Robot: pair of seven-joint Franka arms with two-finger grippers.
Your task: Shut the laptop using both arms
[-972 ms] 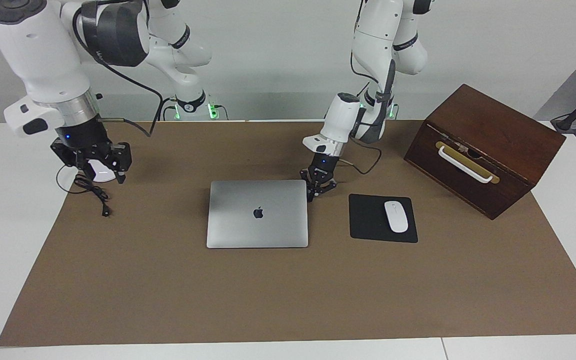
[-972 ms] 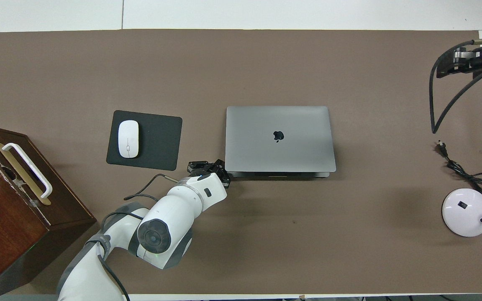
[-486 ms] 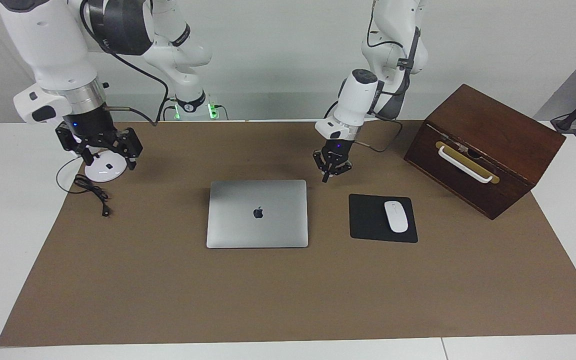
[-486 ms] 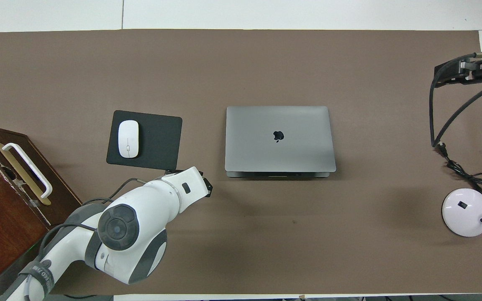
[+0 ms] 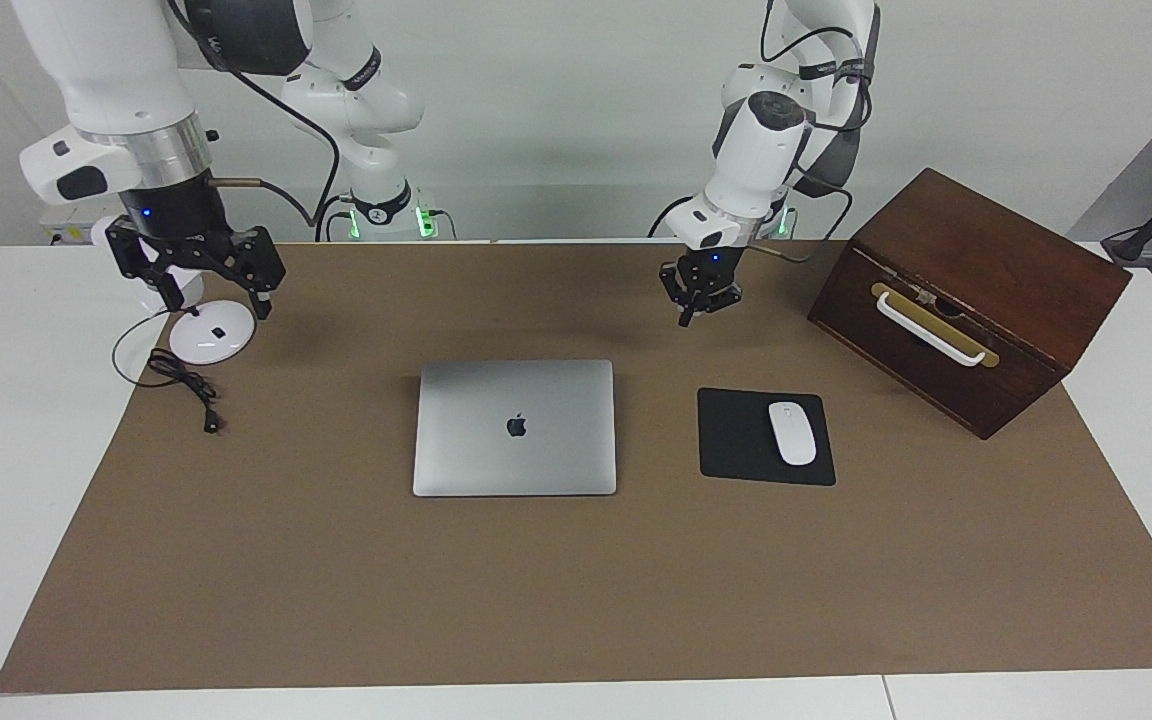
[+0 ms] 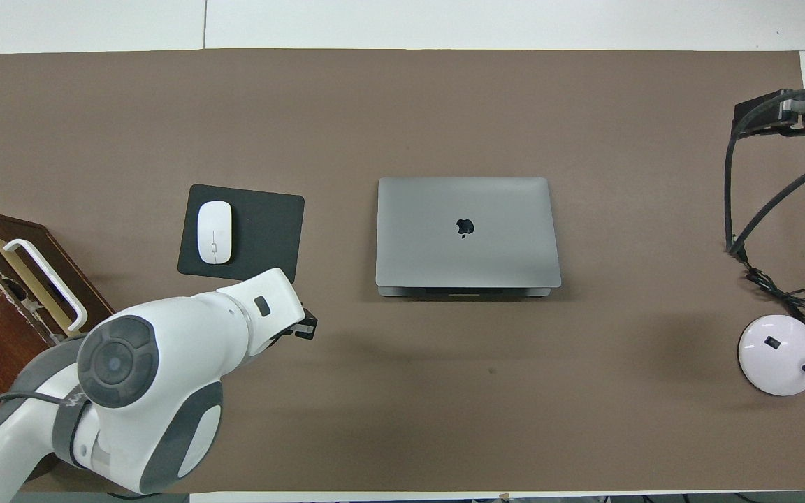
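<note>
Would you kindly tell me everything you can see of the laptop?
The laptop is slim and silver-grey, metal by its look, with a dark apple logo at the middle of its lid. It is shut and lies flat on the brown mat, mid-table, beside the black mouse pad. Its opening edge faces the robots. Neither tool touches it.

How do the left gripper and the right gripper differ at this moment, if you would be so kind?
The left gripper is shut, its fingertips together; the right gripper stands wide open. The left gripper hangs over bare mat between the laptop and the robots, while the right gripper hangs at the right arm's end of the table. Both are raised, empty and clear of the closed laptop.
</note>
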